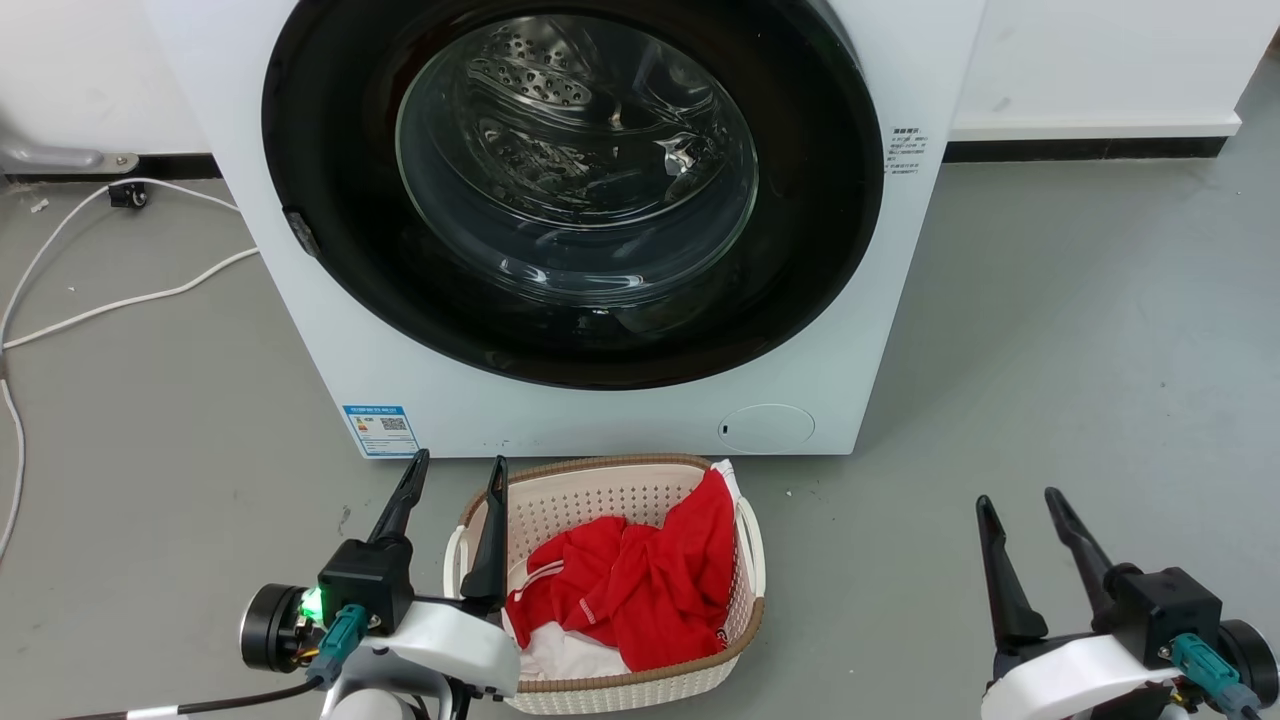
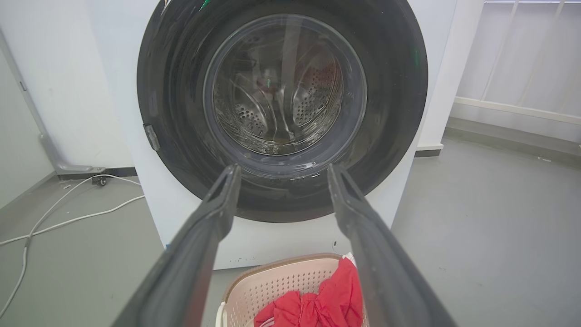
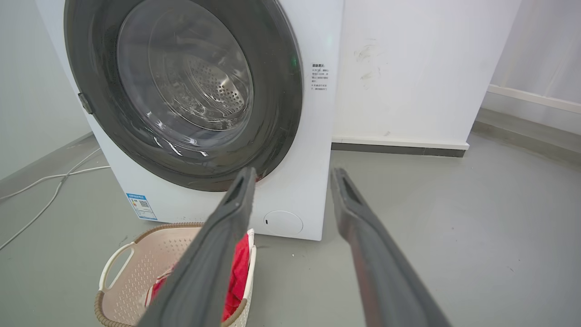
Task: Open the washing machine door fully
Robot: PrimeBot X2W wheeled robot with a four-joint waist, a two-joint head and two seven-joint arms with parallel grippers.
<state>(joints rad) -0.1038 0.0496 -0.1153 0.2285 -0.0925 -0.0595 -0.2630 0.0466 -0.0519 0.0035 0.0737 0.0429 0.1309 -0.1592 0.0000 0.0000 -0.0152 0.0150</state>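
Currently the door [image 1: 330,250] lies closed on the washer [image 1: 600,425], with the left gripper [image 1: 460,460] beside the basket [image 1: 600,472] and the right gripper [image 1: 1018,497] well right, both wide and empty.

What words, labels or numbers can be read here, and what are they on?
Blue label sticker, low left on the washing machine front: a square code and print, too small to read.
Dark print block, upper right of the same front: too small to read.
Nothing is legible enough to quote.
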